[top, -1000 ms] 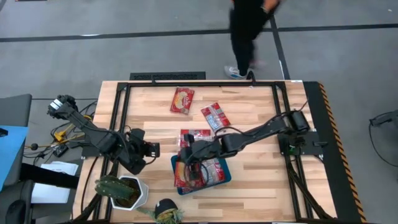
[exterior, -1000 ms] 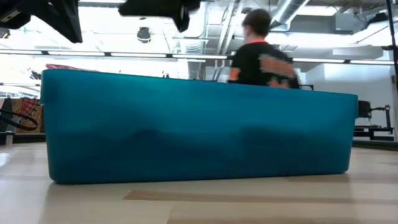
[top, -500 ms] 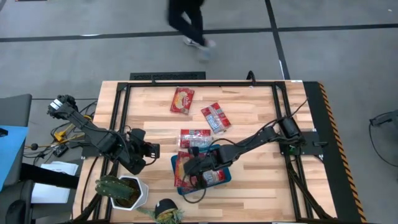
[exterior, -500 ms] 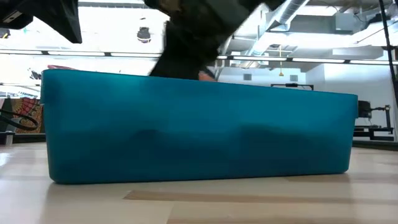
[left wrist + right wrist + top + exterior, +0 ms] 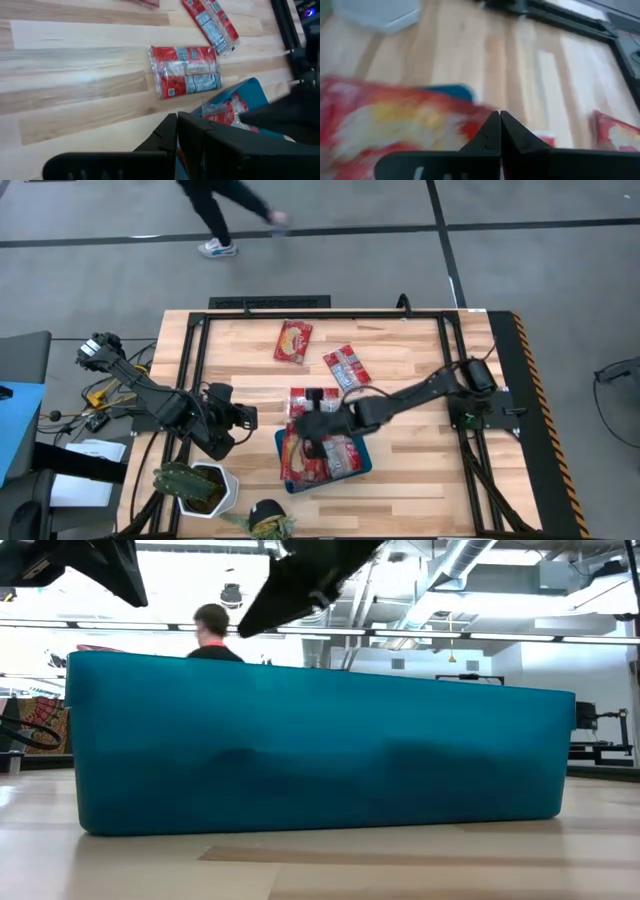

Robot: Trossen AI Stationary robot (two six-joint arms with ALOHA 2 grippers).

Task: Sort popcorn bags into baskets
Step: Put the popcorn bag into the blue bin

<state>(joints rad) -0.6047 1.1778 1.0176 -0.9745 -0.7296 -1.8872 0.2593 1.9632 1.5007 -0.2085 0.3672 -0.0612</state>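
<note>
The teal tray (image 5: 366, 465) sits near the table's near edge; its wall (image 5: 320, 750) fills the low view. Red popcorn packets (image 5: 292, 462) (image 5: 343, 456) lie flat inside it. Three more lie flat on the wood: one just beyond the tray (image 5: 315, 397) (image 5: 185, 70), two farther off (image 5: 347, 368) (image 5: 293, 342). My right gripper (image 5: 305, 426) (image 5: 499, 119) hovers shut over the tray's far left part, above a packet (image 5: 395, 125). My left gripper (image 5: 243, 417) (image 5: 177, 120) waits shut, left of the tray.
A white plant pot (image 5: 205, 488) and a small plant (image 5: 268, 520) stand at the near left corner. A black frame (image 5: 300, 315) runs around the table. A person (image 5: 215, 210) (image 5: 212, 632) walks on the floor beyond the far edge. Bare wood lies right of the tray.
My right gripper dipped toward the near edge and down into the tray, then rose and drew back toward the far edge to about where it began. The person beyond the table walked from right to left.
</note>
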